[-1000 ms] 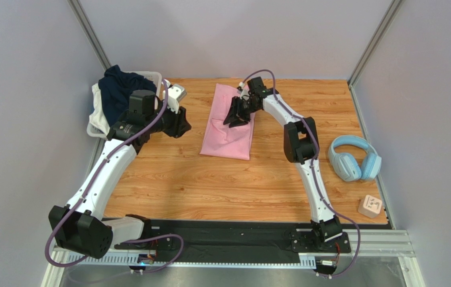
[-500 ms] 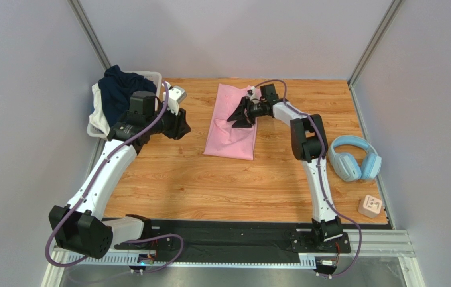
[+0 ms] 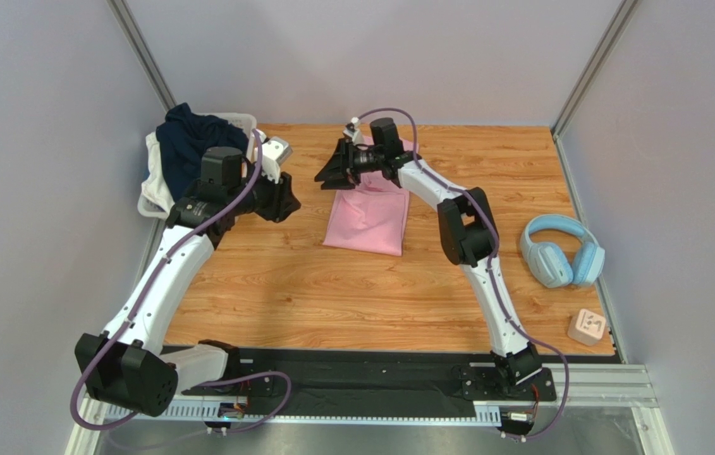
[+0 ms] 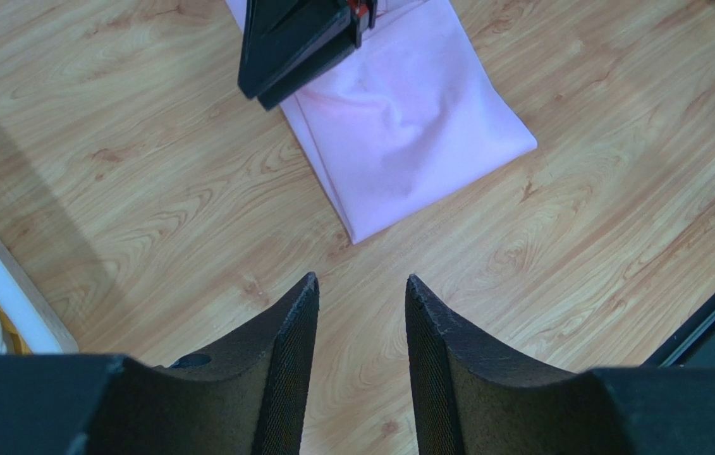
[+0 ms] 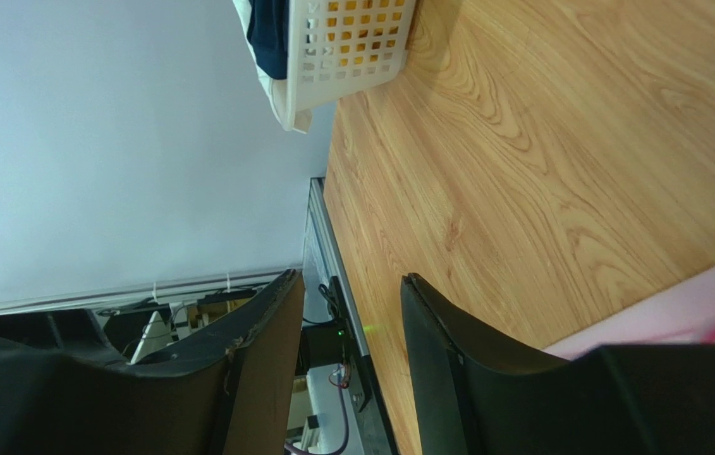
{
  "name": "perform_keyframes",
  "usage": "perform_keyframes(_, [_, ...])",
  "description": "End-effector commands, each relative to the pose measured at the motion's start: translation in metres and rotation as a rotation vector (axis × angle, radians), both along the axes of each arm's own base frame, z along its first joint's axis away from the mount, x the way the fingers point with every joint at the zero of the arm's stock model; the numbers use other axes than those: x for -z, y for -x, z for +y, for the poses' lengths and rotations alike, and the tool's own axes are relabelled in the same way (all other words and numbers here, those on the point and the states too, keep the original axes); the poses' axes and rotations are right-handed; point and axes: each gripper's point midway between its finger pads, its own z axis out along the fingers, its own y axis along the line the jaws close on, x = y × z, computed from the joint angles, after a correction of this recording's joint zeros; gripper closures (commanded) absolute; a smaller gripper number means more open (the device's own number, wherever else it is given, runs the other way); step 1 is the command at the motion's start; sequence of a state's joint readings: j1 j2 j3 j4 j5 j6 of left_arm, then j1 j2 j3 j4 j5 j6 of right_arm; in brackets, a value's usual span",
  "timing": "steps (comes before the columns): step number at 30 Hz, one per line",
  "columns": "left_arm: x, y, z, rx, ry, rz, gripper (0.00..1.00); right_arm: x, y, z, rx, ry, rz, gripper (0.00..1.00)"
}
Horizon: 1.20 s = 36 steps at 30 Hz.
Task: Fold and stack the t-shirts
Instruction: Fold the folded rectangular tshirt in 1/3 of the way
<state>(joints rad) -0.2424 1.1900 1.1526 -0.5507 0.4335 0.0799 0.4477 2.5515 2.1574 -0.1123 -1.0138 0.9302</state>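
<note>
Nearest, just left of the folded light pink cloth t-shirt, level with its middle: left gripper. Hangs above the wooden table, jaws partly apart, gripping nothing. Over that pink shirt's far left corner: right gripper, pointing leftward, likewise partly open and empty. Farther off, well left of the pink shirt and beyond it: dark navy cloth t-shirt, heaped unfolded in a white plastic lattice basket.
</note>
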Motion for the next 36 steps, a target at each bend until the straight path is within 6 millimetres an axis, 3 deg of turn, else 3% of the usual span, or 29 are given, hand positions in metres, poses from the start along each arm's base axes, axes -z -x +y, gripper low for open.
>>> perform_keyframes(1, [-0.013, 0.002, 0.003, 0.001, 0.012, -0.048, 0.54, 0.042, -0.008, -0.002, 0.019, 0.013, 0.083, 0.52])
perform_keyframes(10, [-0.010, 0.005, 0.005, 0.002, 0.014, -0.042, 0.54, 0.084, -0.023, -0.016, 0.063, 0.052, 0.124, 0.52])
perform_keyframes(15, [-0.007, 0.007, 0.005, 0.004, 0.017, -0.030, 0.54, 0.088, -0.026, -0.017, 0.048, 0.047, 0.141, 0.52])
perform_keyframes(19, [-0.003, 0.009, 0.001, 0.024, 0.031, -0.017, 0.54, 0.052, -0.024, -0.019, 0.021, 0.030, 0.076, 0.52])
perform_keyframes(20, [-0.003, 0.008, 0.000, 0.027, 0.036, -0.016, 0.54, 0.029, -0.022, -0.022, 0.020, 0.023, 0.049, 0.52])
perform_keyframes(22, [0.002, 0.008, -0.002, 0.039, 0.043, -0.005, 0.54, 0.008, -0.018, -0.028, 0.022, 0.020, 0.024, 0.52])
perform_keyframes(23, [0.006, 0.005, -0.003, 0.039, 0.041, 0.003, 0.54, 0.010, -0.012, -0.034, 0.020, 0.037, 0.028, 0.52])
perform_keyframes(24, [0.009, 0.004, -0.003, 0.039, 0.039, 0.008, 0.54, -0.013, -0.010, -0.041, 0.037, 0.040, -0.009, 0.52])
perform_keyframes(26, [0.018, -0.003, -0.004, 0.038, 0.035, 0.026, 0.54, -0.016, -0.005, -0.053, 0.052, 0.062, -0.028, 0.52])
perform_keyframes(29, [0.033, -0.012, -0.011, 0.059, 0.033, 0.052, 0.53, -0.008, 0.008, -0.079, 0.090, 0.108, -0.003, 0.52])
perform_keyframes(30, [0.038, -0.013, -0.016, 0.073, 0.024, 0.058, 0.53, 0.008, 0.012, -0.090, 0.108, 0.131, 0.036, 0.53])
perform_keyframes(32, [0.057, -0.020, -0.021, 0.080, -0.011, 0.103, 0.53, 0.014, 0.017, -0.099, 0.121, 0.146, 0.056, 0.53])
perform_keyframes(36, [0.075, -0.029, -0.044, 0.135, -0.050, 0.170, 0.54, 0.048, 0.023, -0.114, 0.148, 0.188, 0.142, 0.55])
